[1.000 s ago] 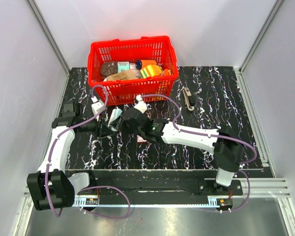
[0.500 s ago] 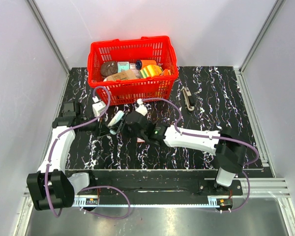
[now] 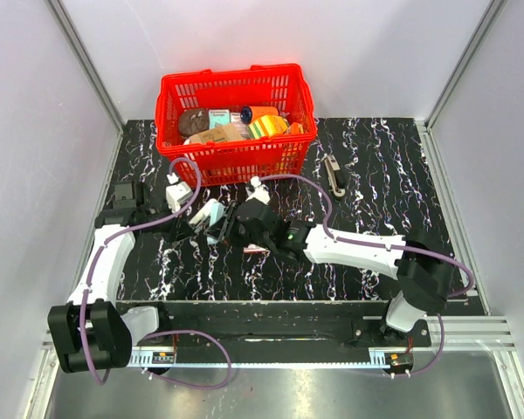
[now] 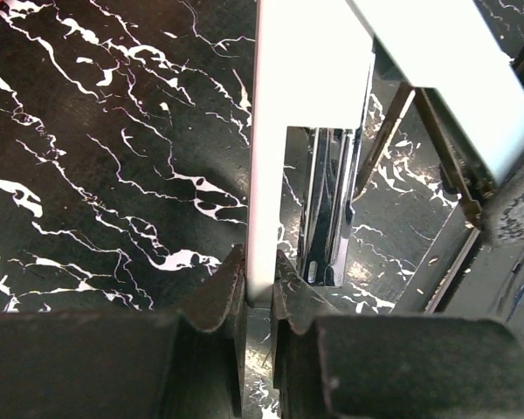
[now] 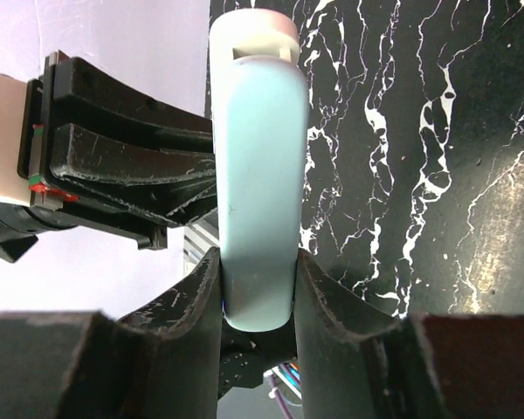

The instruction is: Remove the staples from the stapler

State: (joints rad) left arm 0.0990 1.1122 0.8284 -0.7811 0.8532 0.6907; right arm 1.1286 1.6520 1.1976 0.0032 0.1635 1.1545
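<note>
While the black, white-veined table (image 3: pixel 393 175) carries a red basket (image 3: pixel 231 157) of packets at its far edge, both arms meet just in front of it. The right gripper (image 5: pixel 258 271) pinches the pale blue body of the stapler (image 5: pixel 258 157). The left gripper (image 4: pixel 258 284) is clamped on the stapler's thin white edge, beside its shiny metal channel (image 4: pixel 327 201). A small red box (image 3: pixel 256 250) lies on the table under the right gripper.
</note>
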